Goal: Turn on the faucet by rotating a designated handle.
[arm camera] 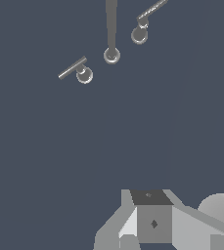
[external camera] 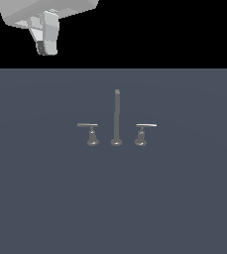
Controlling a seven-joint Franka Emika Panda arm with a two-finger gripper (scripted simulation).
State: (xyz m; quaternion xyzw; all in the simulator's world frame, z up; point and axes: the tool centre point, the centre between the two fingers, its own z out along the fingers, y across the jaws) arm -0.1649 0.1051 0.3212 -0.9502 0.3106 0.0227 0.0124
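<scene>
I am seeing the handle [external camera: 88, 130] standing on the worktop [external camera: 45, 198], its thin flat bar pointing toward the exterior view's left from the top of a flared conical base. It is sitting near the middle of the exterior view, untouched. In the wrist view the same handle [arm camera: 77, 70] is showing from above, bar angled off a round base.

Just beside it, toward the exterior view's right, the spout rod [external camera: 116, 116] is rising tall and upright from a small foot, apart from the handle. Beyond the rod, the twin handle [external camera: 143, 131] is standing with its bar pointing to the exterior view's right. All three are lining up in a row as the faucet set. The wrist view is showing the spout rod [arm camera: 111, 29] and twin handle [arm camera: 145, 22] too, the latter partly cut by the frame edge.

The tool [external camera: 46, 47] is hanging high at the exterior view's upper left, well apart from the faucet, against the black background above the worktop. It is holding nothing. I cannot tell how wide its fingers are standing: the exterior view is showing them overlapped, and the wrist view is catching the fingers at its bottom edge, but not clearly the gap between them.

The worktop is a plain slate-blue surface.
</scene>
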